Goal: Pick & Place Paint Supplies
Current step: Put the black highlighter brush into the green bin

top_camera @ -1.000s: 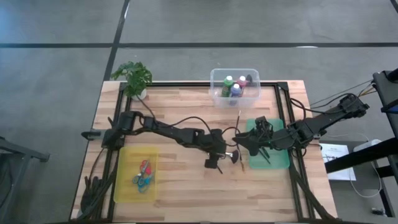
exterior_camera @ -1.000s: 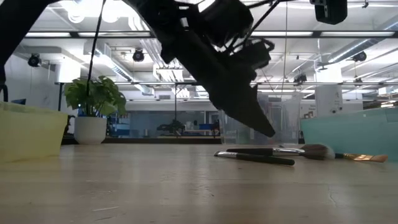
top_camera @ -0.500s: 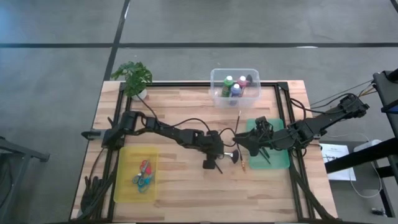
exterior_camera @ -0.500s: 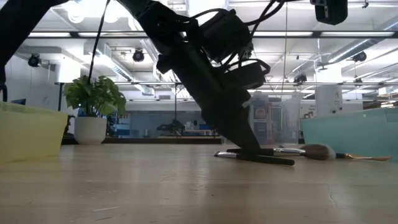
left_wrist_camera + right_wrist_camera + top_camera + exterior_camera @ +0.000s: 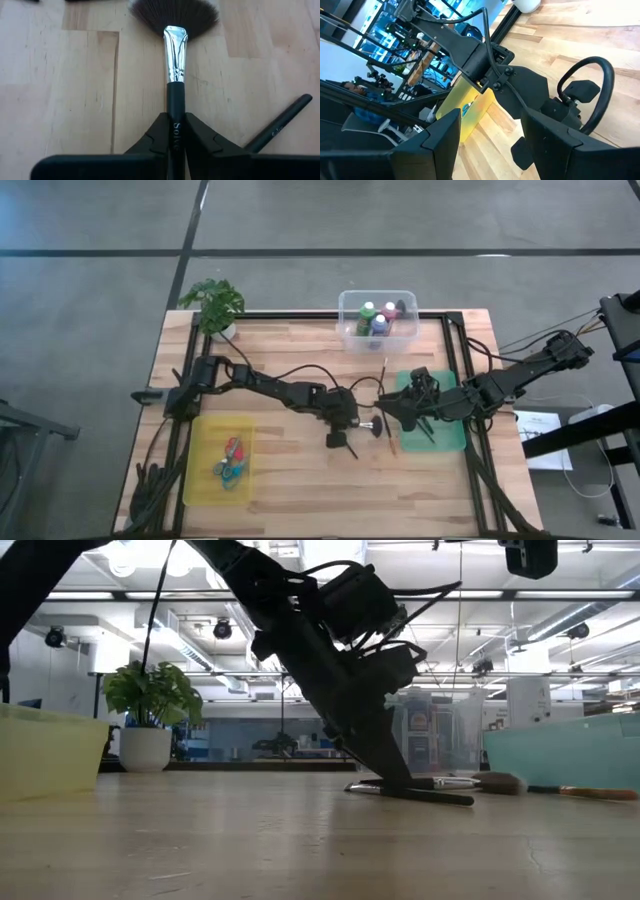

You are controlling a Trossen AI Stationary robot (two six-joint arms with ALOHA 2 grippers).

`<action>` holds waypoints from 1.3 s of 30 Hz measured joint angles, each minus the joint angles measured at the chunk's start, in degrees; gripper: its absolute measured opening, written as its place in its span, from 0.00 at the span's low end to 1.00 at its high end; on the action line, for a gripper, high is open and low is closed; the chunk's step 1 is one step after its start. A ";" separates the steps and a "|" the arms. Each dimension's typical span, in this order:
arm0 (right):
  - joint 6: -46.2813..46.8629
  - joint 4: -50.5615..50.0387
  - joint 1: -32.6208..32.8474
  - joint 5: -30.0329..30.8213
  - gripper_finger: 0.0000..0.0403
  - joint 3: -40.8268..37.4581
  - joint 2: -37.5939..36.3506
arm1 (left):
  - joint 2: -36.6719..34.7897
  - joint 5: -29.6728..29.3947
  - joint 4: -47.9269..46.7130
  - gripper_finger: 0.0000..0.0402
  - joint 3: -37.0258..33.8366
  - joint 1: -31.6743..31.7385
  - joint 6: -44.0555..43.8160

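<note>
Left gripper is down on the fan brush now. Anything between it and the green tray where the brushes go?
The right gripper hangs open at the green tray's near edge, right beside the fan brush that the left gripper has clamped. A wood-handled brush also lies between.

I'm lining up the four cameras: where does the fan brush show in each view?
High view: fan brush at table centre, left gripper on its handle.
Low view: lying flat, right of centre, under the gripper.
Left wrist view: centre, handle between the fingers.
Right wrist view: not in it.
Shared landmark: the left gripper.
</note>
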 joint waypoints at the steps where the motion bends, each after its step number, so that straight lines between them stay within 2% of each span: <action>1: -0.07 0.03 0.00 -0.01 0.51 -0.01 0.00 | -0.46 0.01 -0.18 0.09 -0.08 0.04 -0.04; 12: -2.09 0.70 0.72 0.09 0.51 0.04 0.00 | -6.09 -0.01 -0.50 0.09 -0.37 0.27 -2.39; 20: -9.89 1.83 1.84 0.31 0.51 2.30 0.01 | -11.90 -2.53 0.84 0.09 -0.32 0.80 -5.02; 32: -24.46 1.86 1.88 5.99 0.51 8.40 0.02 | -19.73 -12.92 19.94 0.09 -0.35 3.32 -18.58; 39: -26.36 1.44 1.88 8.26 0.51 8.36 0.07 | -21.78 -13.73 29.31 0.09 -0.32 3.99 -20.73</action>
